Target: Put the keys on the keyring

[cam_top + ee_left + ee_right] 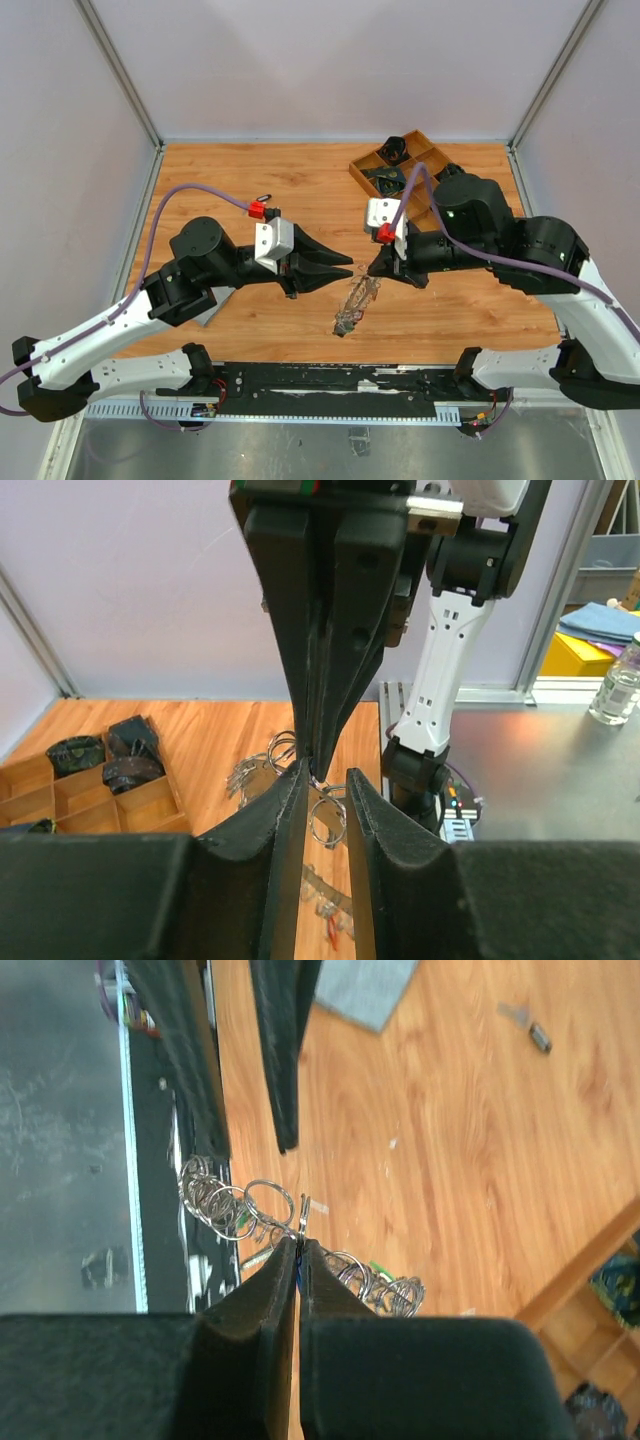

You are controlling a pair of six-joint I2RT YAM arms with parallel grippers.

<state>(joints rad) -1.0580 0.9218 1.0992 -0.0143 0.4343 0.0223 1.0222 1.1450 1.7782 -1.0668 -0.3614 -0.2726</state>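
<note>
The keyring (354, 306), a silver cluster of rings and keys, hangs in the air between my two grippers. My right gripper (373, 269) is shut on a thin silver ring at the top of the cluster. In the right wrist view the keyring (228, 1201) trails left and right of the fingertips. My left gripper (346, 268) faces the right one, its jaws open. In the left wrist view a small silver ring (328, 819) shows in the gap between the left fingers (290, 810), just below the right gripper's shut tips.
A wooden compartment tray (362, 172) with dark items stands at the back right. A loose key (264, 199) lies on the table behind the left arm, also seen as the loose key (530, 1026). A grey cloth (212, 314) lies under the left arm.
</note>
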